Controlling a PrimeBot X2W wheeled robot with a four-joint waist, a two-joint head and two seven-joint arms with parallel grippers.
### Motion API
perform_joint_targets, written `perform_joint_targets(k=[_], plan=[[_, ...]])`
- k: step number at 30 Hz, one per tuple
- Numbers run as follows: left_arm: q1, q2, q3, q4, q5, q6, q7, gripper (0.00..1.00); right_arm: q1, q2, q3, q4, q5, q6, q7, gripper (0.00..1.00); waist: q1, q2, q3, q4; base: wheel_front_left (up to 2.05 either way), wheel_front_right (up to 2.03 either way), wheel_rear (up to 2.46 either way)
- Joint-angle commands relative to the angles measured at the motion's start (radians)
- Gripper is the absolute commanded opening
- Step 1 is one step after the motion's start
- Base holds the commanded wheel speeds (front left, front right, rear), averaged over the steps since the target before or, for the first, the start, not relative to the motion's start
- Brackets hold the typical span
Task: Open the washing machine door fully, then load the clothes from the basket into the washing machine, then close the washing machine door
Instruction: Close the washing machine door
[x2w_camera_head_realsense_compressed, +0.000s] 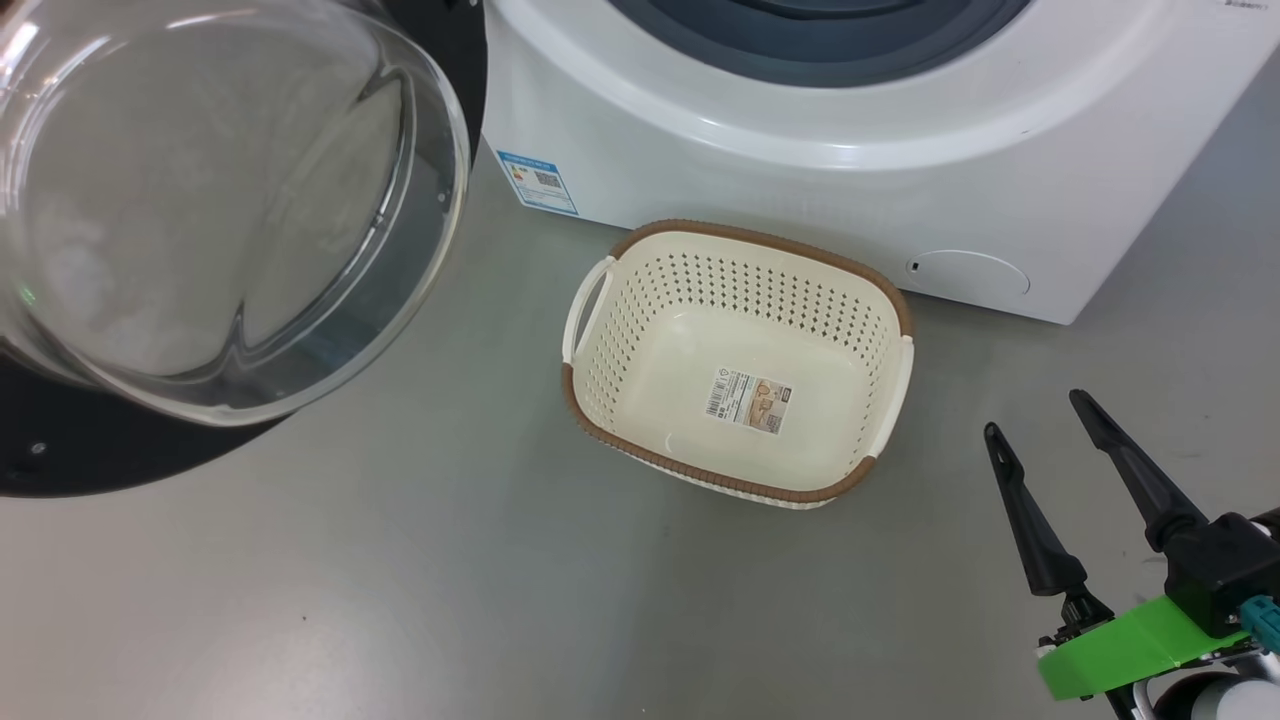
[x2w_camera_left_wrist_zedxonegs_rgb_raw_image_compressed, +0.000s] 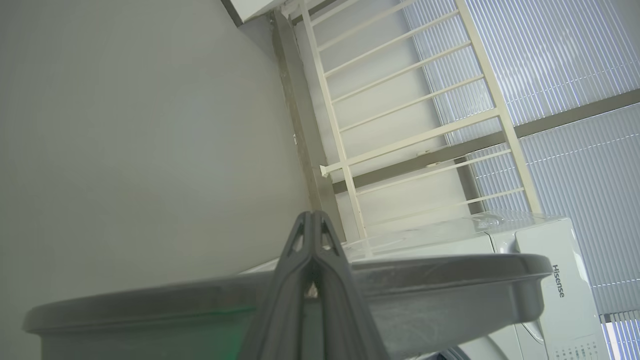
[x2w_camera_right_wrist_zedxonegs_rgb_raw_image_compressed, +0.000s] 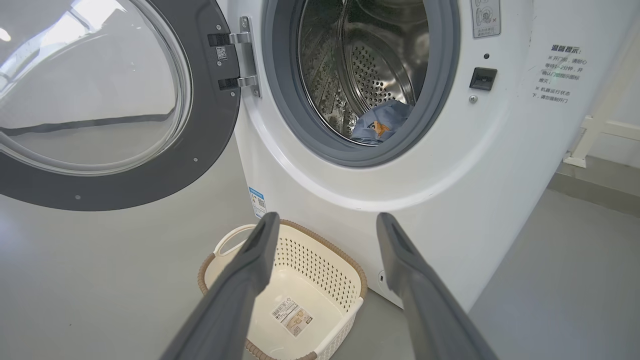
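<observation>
Now note the basket (x2w_camera_head_realsense_compressed: 745, 290) bare down to its label (x2w_camera_head_realsense_compressed: 750, 400), at six o'clock below the opening of the washing machine (x2w_camera_head_realsense_compressed: 800, 170) and just beside its front. Find the clothes (x2w_camera_right_wrist_zedxonegs_rgb_raw_image_compressed: 380, 125) low in the drum (x2w_camera_right_wrist_zedxonegs_rgb_raw_image_compressed: 370, 65), near five o'clock of the mouth, close behind the grey gasket (x2w_camera_right_wrist_zedxonegs_rgb_raw_image_compressed: 282, 100). See the washing machine door (x2w_camera_right_wrist_zedxonegs_rgb_raw_image_compressed: 125, 190) swung wide to nine o'clock on its hinge (x2w_camera_right_wrist_zedxonegs_rgb_raw_image_compressed: 245, 60). Read the right gripper (x2w_camera_head_realsense_compressed: 1034, 412) as spread wide and holding nothing, at four o'clock of the basket and well apart from it; read the left gripper (x2w_camera_left_wrist_zedxonegs_rgb_raw_image_compressed: 312, 215) as pressed shut tip to tip, with nothing seen between. Judge loading done, closing left. Expect trouble mainly from fabric slumping forward onto the gasket and getting pinched under the bulging glass (x2w_camera_head_realsense_compressed: 200, 200), blocking the latch (x2w_camera_right_wrist_zedxonegs_rgb_raw_image_compressed: 483, 77). Beware also of a push on the glossy glass sliding off, or of spread fingers (x2w_camera_right_wrist_zedxonegs_rgb_raw_image_compressed: 240, 290) snagging the door's edge mid-swing. Cannot tell the door's clearance over the basket.
</observation>
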Motion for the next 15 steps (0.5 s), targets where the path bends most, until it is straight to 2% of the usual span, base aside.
perform_joint_targets(k=[1,7,15], plan=[[0.018,0.062,0.024,-0.021,-0.01,-0.02,0.028,0.0,-0.009,-0.006,0.025,-0.022,-0.001,0.006,0.0,1.0,0.0,-0.0001,-0.005,0.003,0.0,0.0,0.0],[0.061,0.048,0.021,-0.056,-0.035,-0.046,0.107,0.0,-0.007,-0.007,0.031,-0.018,0.001,0.006,-0.001,1.0,0.0,-0.0001,-0.016,0.006,0.0,0.0,0.0],[0.103,0.039,0.016,-0.113,-0.05,-0.058,0.167,0.0,-0.003,-0.001,0.032,-0.015,0.002,0.006,-0.003,1.0,0.0,-0.0001,-0.027,0.004,0.0,0.0,0.0]])
